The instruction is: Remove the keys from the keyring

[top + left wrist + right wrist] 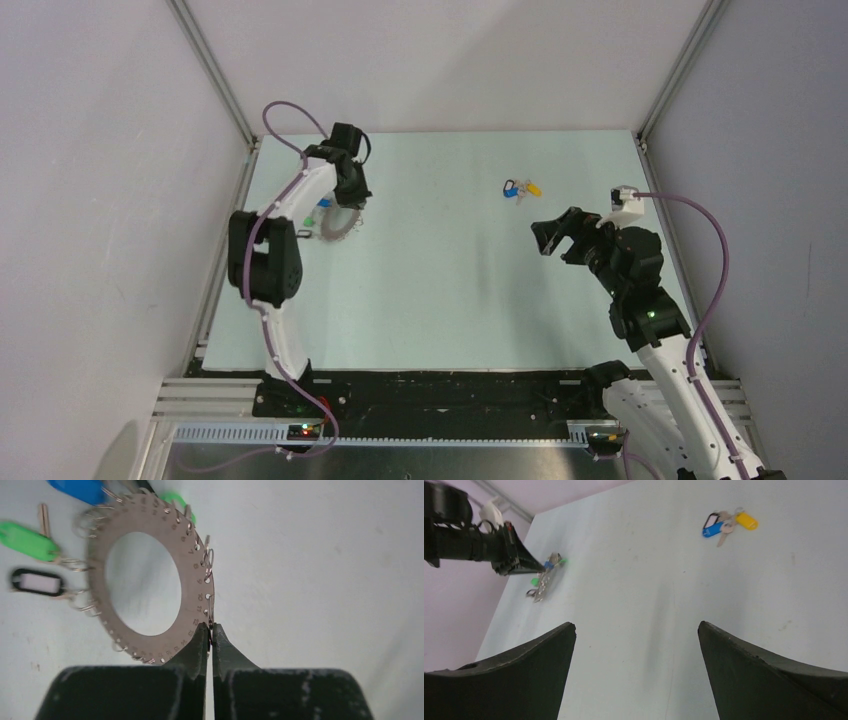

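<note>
The keyring [192, 587] is a flat grey toothed ring with a wide hole, seen close in the left wrist view and small at the table's left in the top view [340, 222]. Keys hang from its left rim: a blue head [80, 487], a green head and a black head; a lime head [175, 501] is at its top, right of the middle. My left gripper [210, 630] is shut on the keyring's lower right rim. My right gripper [636, 630] is open and empty above the table's right half [557, 238]. The keyring also shows far off in the right wrist view [544, 580].
A small separate bunch of keys with blue and yellow heads [521, 188] lies at the back right of the table, also in the right wrist view [726, 522]. Aluminium frame posts [215, 70] stand at the back corners. Grey walls enclose the table.
</note>
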`<state>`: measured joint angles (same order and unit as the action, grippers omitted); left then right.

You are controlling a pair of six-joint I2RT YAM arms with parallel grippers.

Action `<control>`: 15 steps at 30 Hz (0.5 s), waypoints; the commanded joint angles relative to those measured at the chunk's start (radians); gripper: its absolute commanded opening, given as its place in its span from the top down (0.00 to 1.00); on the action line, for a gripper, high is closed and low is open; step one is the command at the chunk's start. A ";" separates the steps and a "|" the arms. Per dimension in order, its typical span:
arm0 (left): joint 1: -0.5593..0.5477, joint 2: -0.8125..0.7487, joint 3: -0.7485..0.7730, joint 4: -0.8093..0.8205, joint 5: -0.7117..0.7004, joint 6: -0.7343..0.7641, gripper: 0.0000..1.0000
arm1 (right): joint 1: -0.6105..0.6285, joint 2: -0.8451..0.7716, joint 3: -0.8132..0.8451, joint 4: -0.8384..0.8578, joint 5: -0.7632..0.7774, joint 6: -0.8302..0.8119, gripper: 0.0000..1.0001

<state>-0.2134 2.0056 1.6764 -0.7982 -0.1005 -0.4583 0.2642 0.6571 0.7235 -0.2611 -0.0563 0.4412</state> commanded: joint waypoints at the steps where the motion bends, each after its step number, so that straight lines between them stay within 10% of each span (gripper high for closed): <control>1: -0.072 -0.212 -0.079 0.027 0.052 0.078 1.00 | 0.003 0.016 0.003 0.062 -0.178 -0.039 0.04; 15: -0.281 -0.581 -0.258 0.053 0.345 0.322 1.00 | 0.208 0.107 -0.003 0.214 -0.465 -0.157 0.15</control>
<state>-0.4534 1.5532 1.4120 -0.7750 0.1154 -0.2615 0.4248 0.7502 0.7174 -0.1379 -0.4397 0.3431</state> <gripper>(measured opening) 0.012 0.878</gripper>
